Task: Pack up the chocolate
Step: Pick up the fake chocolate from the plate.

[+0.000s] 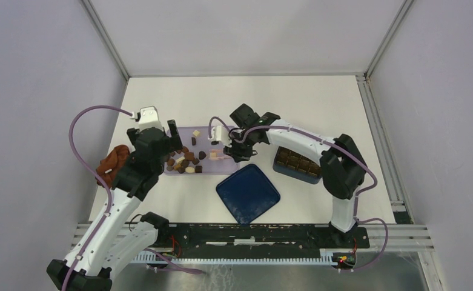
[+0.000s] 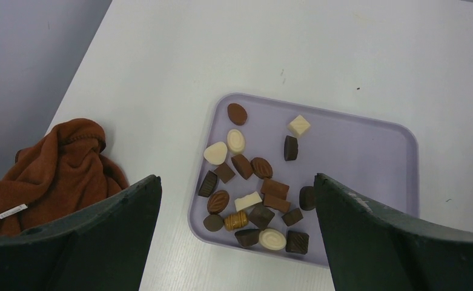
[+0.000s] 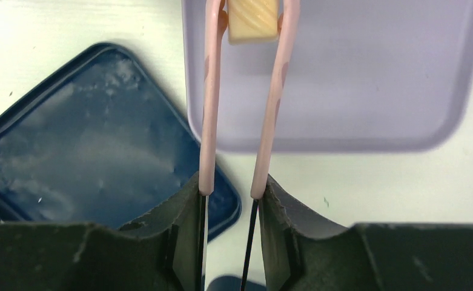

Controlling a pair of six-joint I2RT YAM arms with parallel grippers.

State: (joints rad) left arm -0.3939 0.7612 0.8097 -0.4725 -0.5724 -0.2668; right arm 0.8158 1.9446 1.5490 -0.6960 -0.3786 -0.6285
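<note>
Slippage is the main risk. Nearest, the right gripper (image 3: 231, 185) is clamped on the handle end of the tongs (image 3: 208, 121), which run forward from between its fingers. At their far tips the tongs pinch a ribbed white piece (image 3: 253, 19) by two sides, over the tray (image 3: 355, 91). Whether it is clear of the tray floor I cannot tell.

The hold is narrow, so a slackened squeeze or a quick swing would likely drop the piece. Too hard a squeeze could pop it out or mark it.

The way to the box (image 1: 297, 162) seems to cross the tray rim and the lid (image 3: 88, 151) just beside it. A low carry could clip the rim, and a piece lost there would land on the lid or the table (image 1: 318, 109).

The left gripper (image 2: 235, 182) hangs wide open, holding nothing, above the rest of the chocolate (image 2: 274, 188) clustered at the tray's left end, with the cloth (image 2: 58, 163) off to the left. If it descends, it could scatter pieces or shove the tray under the tongs.
</note>
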